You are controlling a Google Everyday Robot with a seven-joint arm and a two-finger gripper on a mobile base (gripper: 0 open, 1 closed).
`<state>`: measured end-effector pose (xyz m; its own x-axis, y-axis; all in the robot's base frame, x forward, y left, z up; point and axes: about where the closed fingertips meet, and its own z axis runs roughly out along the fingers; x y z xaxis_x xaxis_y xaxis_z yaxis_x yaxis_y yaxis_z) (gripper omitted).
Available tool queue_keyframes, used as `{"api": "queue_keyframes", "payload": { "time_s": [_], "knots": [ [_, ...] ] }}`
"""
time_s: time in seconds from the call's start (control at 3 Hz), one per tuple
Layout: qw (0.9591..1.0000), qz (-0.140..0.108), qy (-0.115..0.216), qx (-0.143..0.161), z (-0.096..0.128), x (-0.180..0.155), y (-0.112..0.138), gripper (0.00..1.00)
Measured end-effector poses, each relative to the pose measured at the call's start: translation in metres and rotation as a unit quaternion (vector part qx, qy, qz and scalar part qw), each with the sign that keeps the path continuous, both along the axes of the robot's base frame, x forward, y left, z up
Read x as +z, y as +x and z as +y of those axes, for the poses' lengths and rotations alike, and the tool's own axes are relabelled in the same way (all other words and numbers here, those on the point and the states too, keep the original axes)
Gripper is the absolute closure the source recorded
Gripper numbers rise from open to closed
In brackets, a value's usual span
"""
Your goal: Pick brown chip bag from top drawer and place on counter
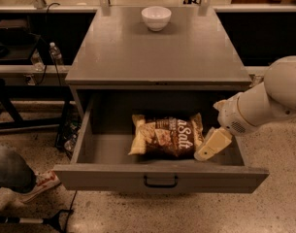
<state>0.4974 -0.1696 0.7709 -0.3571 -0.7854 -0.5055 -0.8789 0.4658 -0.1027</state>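
Observation:
The brown chip bag [168,135] lies flat in the open top drawer [159,178], dark brown in the middle with pale yellow ends and white "Salt" lettering. My gripper [209,147] hangs from the white arm on the right and reaches down into the drawer at the bag's right end. The grey counter [157,47] spreads above the drawer.
A white bowl [156,17] stands at the back of the counter. A person's leg and shoe [38,184] are on the floor at the lower left. Dark shelving with a water bottle [55,55] stands to the left.

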Motion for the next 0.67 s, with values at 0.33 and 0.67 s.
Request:
{"api": "queue_keyframes", "payload": {
  "time_s": [0.33, 0.67],
  "knots": [
    [0.9998, -0.004, 0.017, 0.003, 0.004, -0.012, 0.010, 0.00],
    [0.9994, -0.011, 0.023, 0.022, 0.024, -0.047, 0.037, 0.00]
  ]
}}
